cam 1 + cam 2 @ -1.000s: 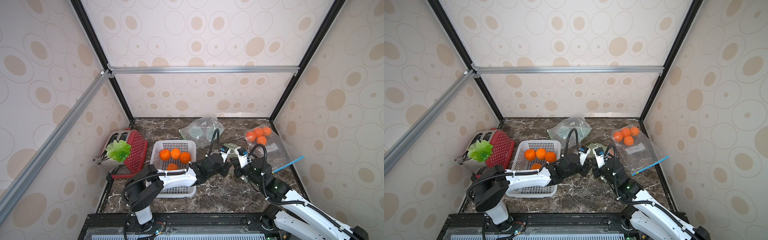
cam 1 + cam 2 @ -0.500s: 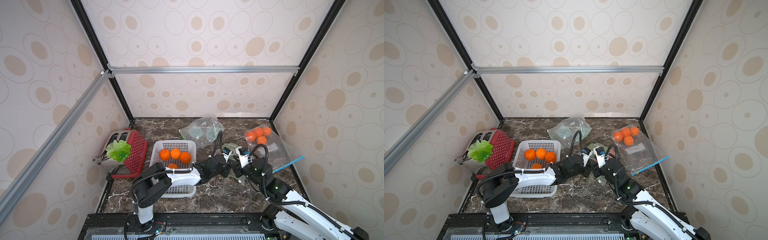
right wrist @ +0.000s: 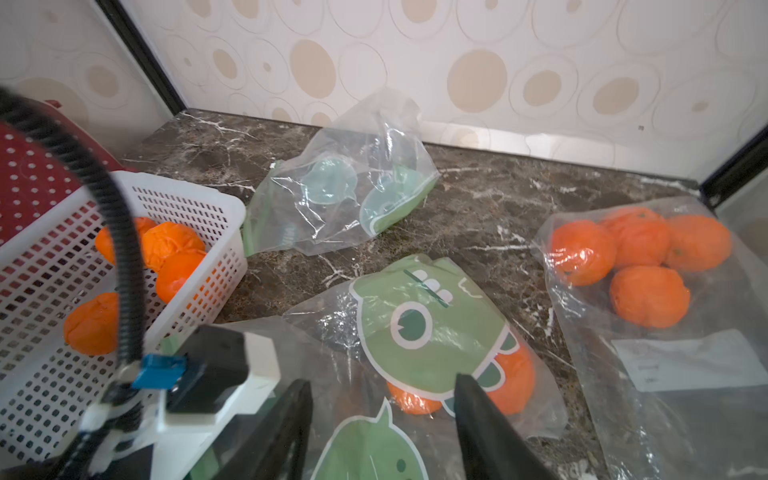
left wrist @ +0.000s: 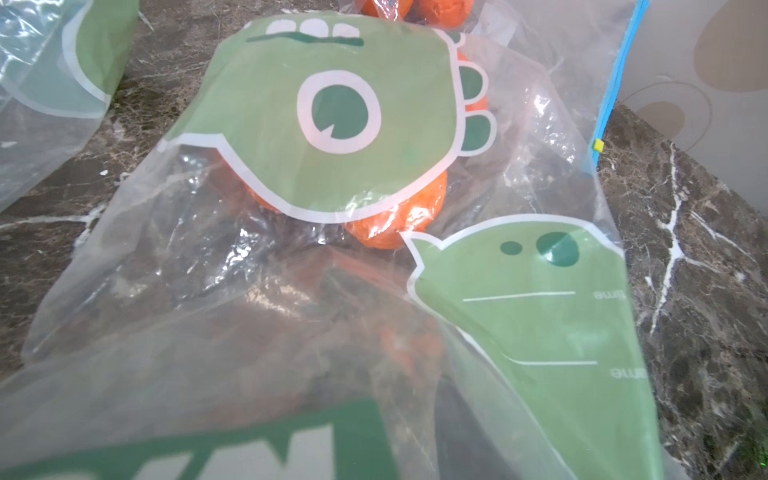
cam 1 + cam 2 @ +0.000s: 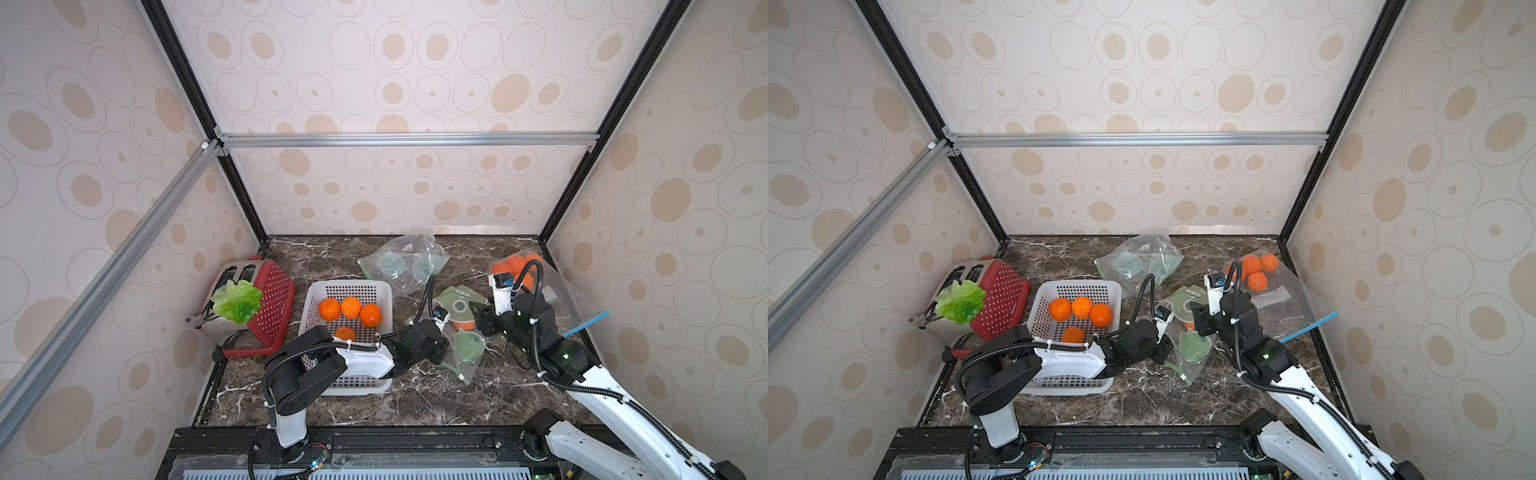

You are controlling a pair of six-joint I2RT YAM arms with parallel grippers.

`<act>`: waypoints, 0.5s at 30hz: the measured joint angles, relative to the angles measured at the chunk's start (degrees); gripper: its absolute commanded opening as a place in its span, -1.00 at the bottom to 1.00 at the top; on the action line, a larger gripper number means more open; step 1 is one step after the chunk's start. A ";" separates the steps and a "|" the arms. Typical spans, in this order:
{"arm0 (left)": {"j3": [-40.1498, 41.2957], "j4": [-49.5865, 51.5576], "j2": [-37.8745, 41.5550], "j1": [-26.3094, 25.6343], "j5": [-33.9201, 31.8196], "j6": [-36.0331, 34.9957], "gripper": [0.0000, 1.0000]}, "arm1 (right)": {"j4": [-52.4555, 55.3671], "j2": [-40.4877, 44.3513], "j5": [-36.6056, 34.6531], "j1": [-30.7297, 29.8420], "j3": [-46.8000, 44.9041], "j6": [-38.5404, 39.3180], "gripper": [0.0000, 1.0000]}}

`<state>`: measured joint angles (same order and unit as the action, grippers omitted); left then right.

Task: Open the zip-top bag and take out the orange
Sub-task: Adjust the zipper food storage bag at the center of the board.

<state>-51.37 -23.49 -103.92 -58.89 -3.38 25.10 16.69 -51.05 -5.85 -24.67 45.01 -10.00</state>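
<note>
Shows right hand (image 3: 382,380) spread open above the dinosaur-print zip-top bag (image 3: 419,332), orange (image 3: 513,382) inside; left hand (image 5: 441,351) at the bag's left edge, grip impossible to tell.

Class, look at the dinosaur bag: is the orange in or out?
In. The orange shows through the bag's clear plastic, partly under its green print.

Jaws of right pincer (image 3: 382,380) wide apart; left pincer (image 5: 441,351) close beside.
</note>
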 measured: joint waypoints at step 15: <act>1.60 -2.21 1.99 1.29 0.70 -0.74 -0.15 | 17.99 -47.30 15.52 17.79 31.19 2.23 0.32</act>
<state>-49.78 -25.69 -101.93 -57.60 -2.68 24.36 34.68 -98.35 9.67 -6.87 76.20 -7.77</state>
